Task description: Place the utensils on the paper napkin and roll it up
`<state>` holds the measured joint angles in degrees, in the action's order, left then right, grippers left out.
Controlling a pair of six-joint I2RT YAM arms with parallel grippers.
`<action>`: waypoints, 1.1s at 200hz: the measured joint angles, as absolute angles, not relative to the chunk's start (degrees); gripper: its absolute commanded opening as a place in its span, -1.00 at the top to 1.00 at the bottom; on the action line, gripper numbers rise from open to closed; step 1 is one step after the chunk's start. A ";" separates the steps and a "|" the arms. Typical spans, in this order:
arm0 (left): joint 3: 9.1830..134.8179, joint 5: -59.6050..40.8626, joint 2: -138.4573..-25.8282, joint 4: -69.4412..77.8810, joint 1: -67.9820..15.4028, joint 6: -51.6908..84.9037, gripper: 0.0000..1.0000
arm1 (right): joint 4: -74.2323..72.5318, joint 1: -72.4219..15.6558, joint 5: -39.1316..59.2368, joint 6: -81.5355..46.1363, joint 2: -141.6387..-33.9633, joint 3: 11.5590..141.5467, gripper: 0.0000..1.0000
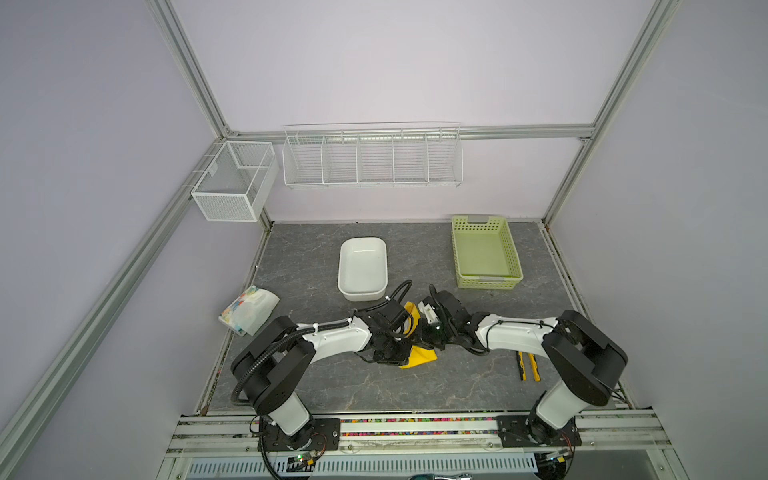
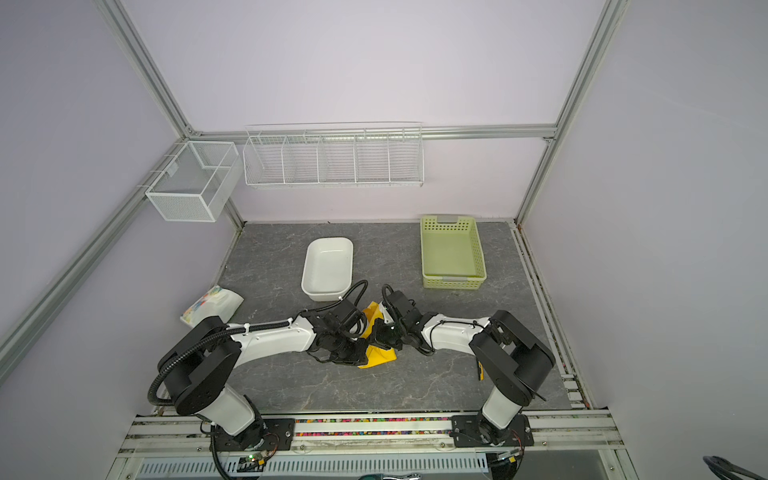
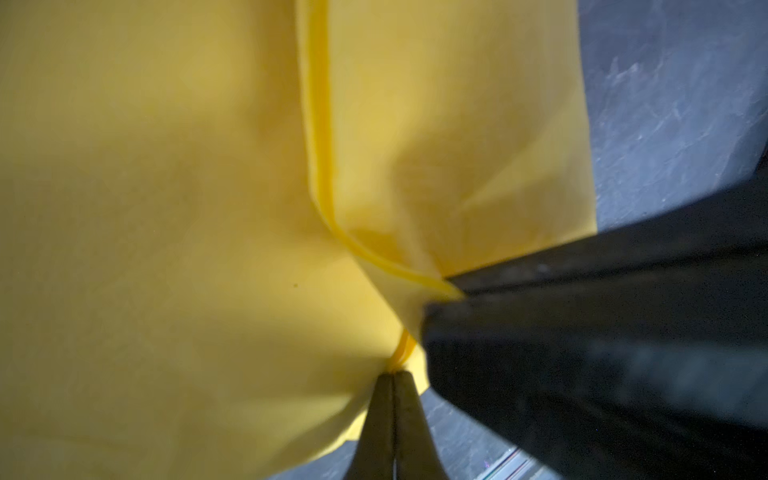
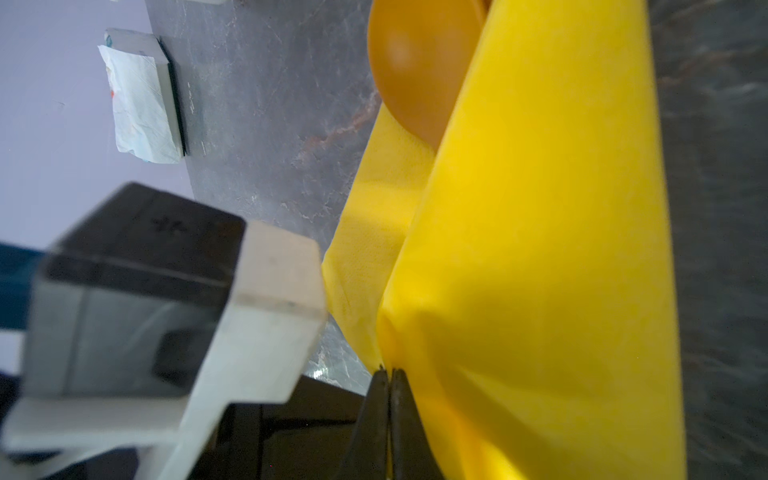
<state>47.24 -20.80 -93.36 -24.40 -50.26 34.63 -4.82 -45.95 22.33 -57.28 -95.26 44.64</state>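
Note:
The yellow paper napkin lies folded over near the middle of the table, mostly hidden under both wrists in both top views. My left gripper is shut on a folded edge of the napkin. My right gripper is shut on the napkin close beside it. Of the utensils, only an orange spoon bowl shows, sticking out from under the napkin's fold. The rest is hidden in the paper.
A white tub stands just behind the grippers and a green basket at the back right. A white printed packet lies at the left edge. Yellow-and-black pliers lie by the right arm. Wire baskets hang on the wall.

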 measured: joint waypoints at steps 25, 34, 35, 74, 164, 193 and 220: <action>47.24 -20.82 -93.38 -24.36 -50.26 34.63 1.00 | -5.63 -46.13 22.33 -57.65 -95.96 44.69 0.87; 47.24 -20.84 -93.38 -24.34 -50.24 34.63 1.00 | -5.91 -46.24 22.33 -57.74 -96.23 44.69 0.87; 47.24 -20.84 -93.38 -24.34 -50.24 34.63 1.00 | -5.98 -46.24 22.33 -57.80 -96.29 44.69 0.87; 47.24 -20.99 -93.43 -24.29 -50.19 34.61 1.00 | -7.16 -46.35 22.37 -58.33 -97.49 44.80 0.87; 47.24 -19.77 -92.40 -25.61 -50.09 34.28 0.97 | -8.84 -46.35 22.61 -58.33 -100.29 44.84 0.87; 47.24 -18.09 -89.32 -27.51 -49.21 33.91 0.96 | -8.36 -46.35 22.20 -58.28 -100.75 44.84 0.87; 47.24 -16.36 -85.49 -29.06 -47.40 33.61 0.96 | -7.97 -46.35 21.87 -58.24 -100.79 44.84 0.87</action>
<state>47.24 -16.36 -85.49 -29.06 -47.40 33.61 -7.97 -46.35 21.87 -58.24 -100.79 44.84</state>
